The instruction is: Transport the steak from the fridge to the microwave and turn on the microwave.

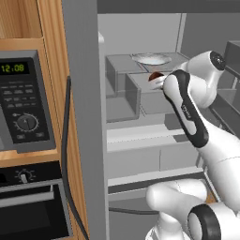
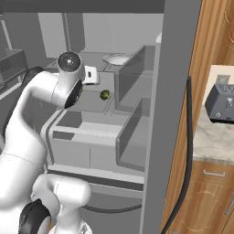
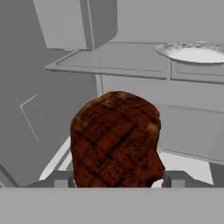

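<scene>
From the left base view I see my white arm reaching up into the tall grey fridge [image 1: 140,56] with its pale interior and translucent box-like bins. At the end of the arm, just past the wrist, a sliver of the dark reddish-brown steak [image 1: 154,76] shows in front of a bin, below a shallow white plate [image 1: 150,59] that rests on the upper shelf. Left of the fridge wall, set in the wooden cabinet, is the black and dark-grey microwave [image 1: 23,101] with a green clock, buttons and a round dial; beneath it is the black oven [image 1: 30,206] with a horizontal silver handle.

From the right base view the arm bends up from the lower left into the fridge [image 2: 105,41]. The same white plate [image 2: 116,59] lies on the upper shelf, and a small green lump [image 2: 105,94] lies on the shelf below it, just beyond the arm's elbow. To the right, past the fridge wall and wooden panel, a grey toaster [image 2: 220,103] stands on the pale marbled worktop [image 2: 212,144].

In the hand view the grill-marked steak [image 3: 116,140] stands upright between the two finger tips of the gripper [image 3: 116,179], which is clamped on its sides. The white plate [image 3: 194,52] is on a shelf behind it, upper right, well apart from the meat.
</scene>
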